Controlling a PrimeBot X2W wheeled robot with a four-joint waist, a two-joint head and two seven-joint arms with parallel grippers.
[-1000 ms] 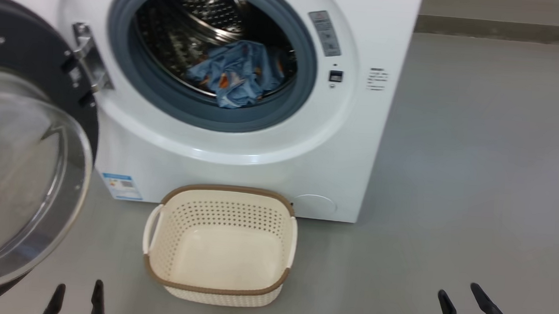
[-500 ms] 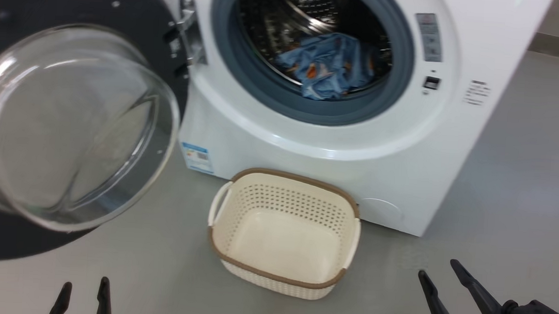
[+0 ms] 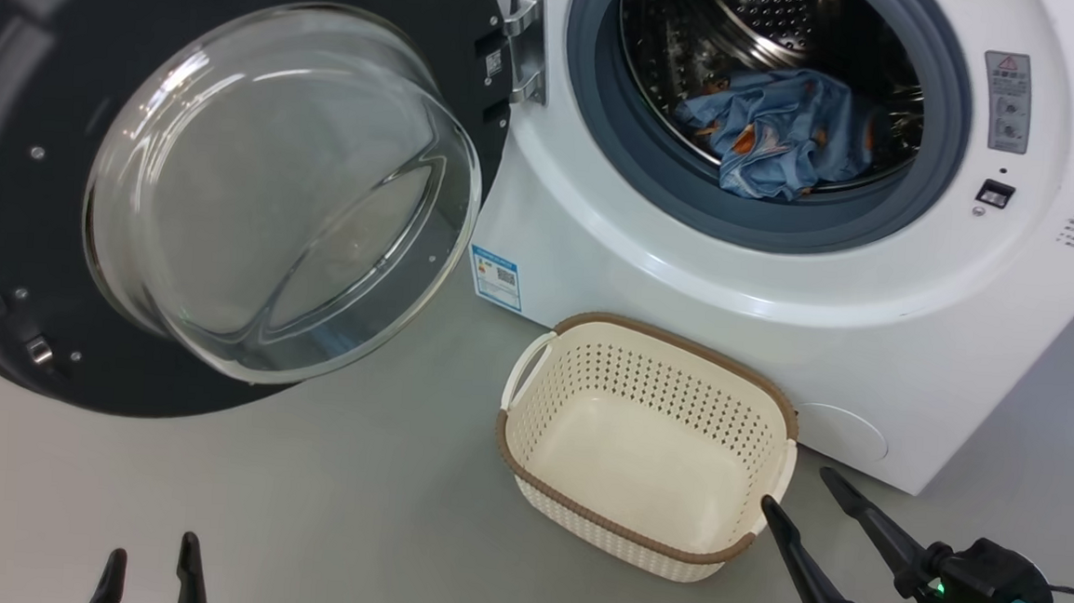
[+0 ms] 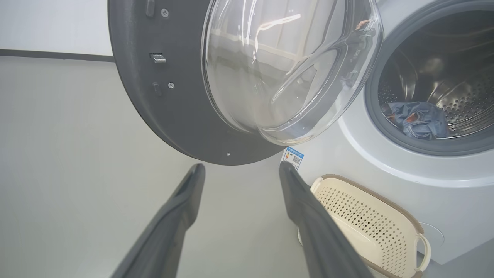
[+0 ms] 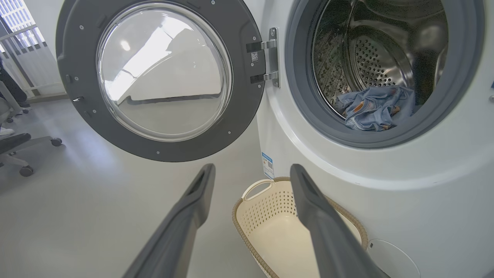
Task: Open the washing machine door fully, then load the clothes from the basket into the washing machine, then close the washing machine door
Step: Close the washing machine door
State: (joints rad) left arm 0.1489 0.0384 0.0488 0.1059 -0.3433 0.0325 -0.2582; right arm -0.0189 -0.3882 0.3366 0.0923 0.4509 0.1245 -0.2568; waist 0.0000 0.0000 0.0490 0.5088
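The white washing machine (image 3: 650, 280) (image 4: 386, 162) (image 5: 424, 208) stands with its round black door (image 3: 4, 166) (image 4: 170, 112) (image 5: 247, 108) swung wide open to the left, glass bowl facing out. Light blue printed clothes (image 3: 776, 130) (image 4: 418, 119) (image 5: 372, 108) lie inside the steel drum. The cream basket (image 3: 640, 448) (image 4: 366, 224) (image 5: 270, 227) sits on the floor below the opening, with nothing in it. My left gripper (image 3: 150, 569) (image 4: 241, 168) is open at the lower left, below the door. My right gripper (image 3: 798, 487) (image 5: 252, 168) is open, its fingertips just right of the basket.
Grey floor (image 3: 300, 511) spreads left and in front of the machine. An office chair base on castors (image 5: 23, 150) stands far left in the right wrist view. A blue label (image 3: 495, 278) and a round cap (image 3: 841, 432) sit low on the machine's front.
The head camera has swung left, so the machine, door and basket sit further right in the picture. My right gripper now shows higher and nearer the basket; the things themselves have not moved.
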